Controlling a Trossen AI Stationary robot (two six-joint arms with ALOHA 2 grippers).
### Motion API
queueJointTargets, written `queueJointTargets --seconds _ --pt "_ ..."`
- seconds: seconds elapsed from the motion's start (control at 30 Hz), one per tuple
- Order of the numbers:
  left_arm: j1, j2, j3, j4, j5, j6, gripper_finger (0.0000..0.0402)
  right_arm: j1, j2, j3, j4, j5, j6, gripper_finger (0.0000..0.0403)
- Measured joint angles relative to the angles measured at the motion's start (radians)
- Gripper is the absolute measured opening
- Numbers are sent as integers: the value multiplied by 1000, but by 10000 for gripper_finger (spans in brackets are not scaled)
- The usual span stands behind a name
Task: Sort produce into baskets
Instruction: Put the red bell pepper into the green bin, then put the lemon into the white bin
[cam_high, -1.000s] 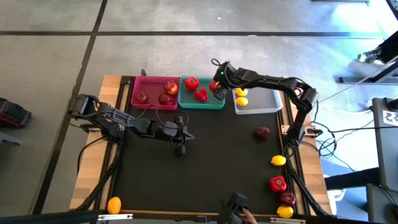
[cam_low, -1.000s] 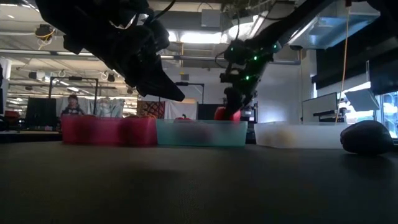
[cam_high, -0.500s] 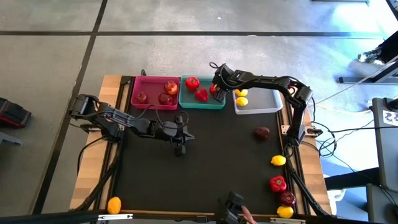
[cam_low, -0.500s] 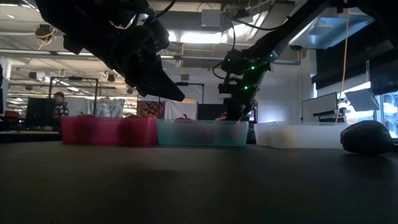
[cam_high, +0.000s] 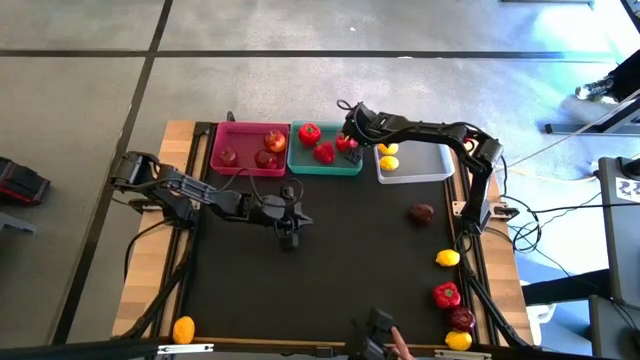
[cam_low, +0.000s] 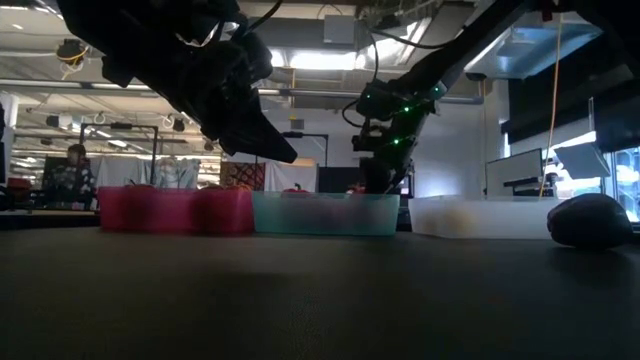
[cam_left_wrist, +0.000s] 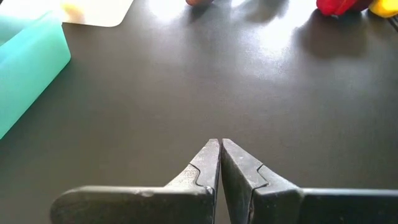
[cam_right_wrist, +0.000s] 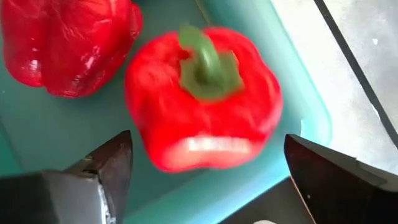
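My right gripper (cam_high: 350, 148) is open over the right end of the teal basket (cam_high: 325, 168). A bright red bell pepper (cam_right_wrist: 202, 99) lies stem up between its spread fingers on the basket floor, and the fingers stand apart from it. Two more peppers (cam_high: 309, 132) lie in the same basket. Apples (cam_high: 270, 140) lie in the pink basket (cam_high: 215, 150) and lemons (cam_high: 388, 155) in the white basket (cam_high: 415, 177). My left gripper (cam_high: 288, 238) is shut and empty above the middle of the table; its closed fingertips also show in the left wrist view (cam_left_wrist: 219, 144).
Loose produce lies on the black mat: an apple (cam_high: 421, 212), a lemon (cam_high: 448, 258), a pepper (cam_high: 446, 295), an apple (cam_high: 461, 318) and a lemon (cam_high: 458, 340) along the right edge, and an orange-coloured piece at the near left corner. A person shows in the room beyond.
My right gripper has gone a little toward the table's left edge and down into the teal basket with the red pepper. The pepper stood above the basket's rim a second ago and now sits inside it.
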Motion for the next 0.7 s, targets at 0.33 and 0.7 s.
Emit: queueJointTargets --seconds 0.33,0.7 --pt "8 0 0 -2 1 -39 27 27 -105 1 -42 -1 6 352" --pt "61 0 1 -88 80 -178 181 221 -247 1 -144 -116 95 347"
